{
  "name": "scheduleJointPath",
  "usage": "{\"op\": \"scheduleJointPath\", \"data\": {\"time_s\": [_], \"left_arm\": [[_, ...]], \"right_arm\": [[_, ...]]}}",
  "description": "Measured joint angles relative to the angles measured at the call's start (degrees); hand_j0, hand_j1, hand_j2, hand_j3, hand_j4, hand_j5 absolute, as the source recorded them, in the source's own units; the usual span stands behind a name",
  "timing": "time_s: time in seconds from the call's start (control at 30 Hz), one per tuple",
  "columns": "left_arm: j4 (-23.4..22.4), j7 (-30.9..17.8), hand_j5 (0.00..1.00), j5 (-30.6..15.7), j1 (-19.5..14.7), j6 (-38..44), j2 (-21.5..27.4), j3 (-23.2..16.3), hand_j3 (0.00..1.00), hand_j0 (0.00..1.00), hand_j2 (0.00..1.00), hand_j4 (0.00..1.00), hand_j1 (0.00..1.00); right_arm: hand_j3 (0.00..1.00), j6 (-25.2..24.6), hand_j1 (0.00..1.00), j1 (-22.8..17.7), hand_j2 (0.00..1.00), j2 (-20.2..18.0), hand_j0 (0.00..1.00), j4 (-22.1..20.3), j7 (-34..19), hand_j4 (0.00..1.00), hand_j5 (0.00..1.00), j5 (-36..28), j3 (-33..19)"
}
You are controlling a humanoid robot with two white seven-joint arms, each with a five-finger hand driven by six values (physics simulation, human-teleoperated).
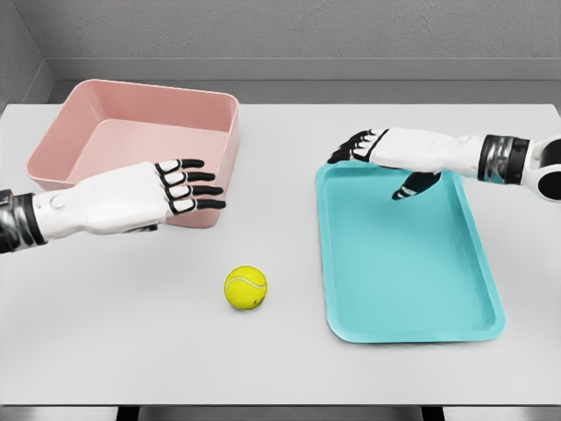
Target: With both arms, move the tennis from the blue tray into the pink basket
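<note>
Resting on table (pixel 105 351), tennis ball (pixel 245 288) sat between tray (pixel 412 298) and basket (pixel 140 123); we held left hand (pixel 171 195) and right hand (pixel 372 151) open, empty. Careless nudge could roll it away.

No text, label, brand, number or sign can be read anywhere.

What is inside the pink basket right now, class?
The pink basket shows only its bare floor. The tennis ball lies on the table. The left hand covers part of the basket's near wall.
</note>
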State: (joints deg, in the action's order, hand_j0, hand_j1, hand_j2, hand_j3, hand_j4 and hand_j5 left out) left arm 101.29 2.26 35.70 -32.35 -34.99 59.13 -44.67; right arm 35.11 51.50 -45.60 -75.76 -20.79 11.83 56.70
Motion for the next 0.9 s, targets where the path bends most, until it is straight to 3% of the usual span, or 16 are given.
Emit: {"op": "scheduleJointPath", "data": {"time_s": [0.07,0.2,0.37,0.53,0.9], "left_arm": [[0.0,0.1,1.00,-3.3,0.7,0.0,1.5,-0.3,1.00,1.00,1.00,1.00,1.00],[0.0,0.2,1.00,-14.1,0.2,0.0,5.8,-3.8,1.00,1.00,1.00,1.00,1.00],[0.0,5.3,1.00,-20.3,-0.5,0.0,7.6,-12.2,1.00,1.00,1.00,1.00,1.00],[0.0,4.2,1.00,-20.4,-0.5,0.0,6.4,-15.1,1.00,1.00,1.00,1.00,1.00],[0.0,3.0,1.00,-12.7,-1.5,0.0,-0.9,-17.1,1.00,1.00,1.00,1.00,1.00]], "right_arm": [[1.00,0.0,1.00,-0.2,1.00,-0.4,1.00,0.4,0.4,1.00,1.00,0.0,-0.7],[1.00,0.0,1.00,-0.1,1.00,-0.6,1.00,0.8,0.6,1.00,1.00,0.0,-1.4],[1.00,0.0,1.00,-1.1,1.00,-0.6,1.00,1.0,0.4,1.00,1.00,0.0,-1.6],[1.00,0.0,1.00,-1.1,1.00,-0.7,1.00,1.3,0.3,1.00,1.00,0.0,-1.7],[1.00,0.0,1.00,-1.3,1.00,-0.8,1.00,4.6,0.2,1.00,1.00,0.0,-2.4]]}}
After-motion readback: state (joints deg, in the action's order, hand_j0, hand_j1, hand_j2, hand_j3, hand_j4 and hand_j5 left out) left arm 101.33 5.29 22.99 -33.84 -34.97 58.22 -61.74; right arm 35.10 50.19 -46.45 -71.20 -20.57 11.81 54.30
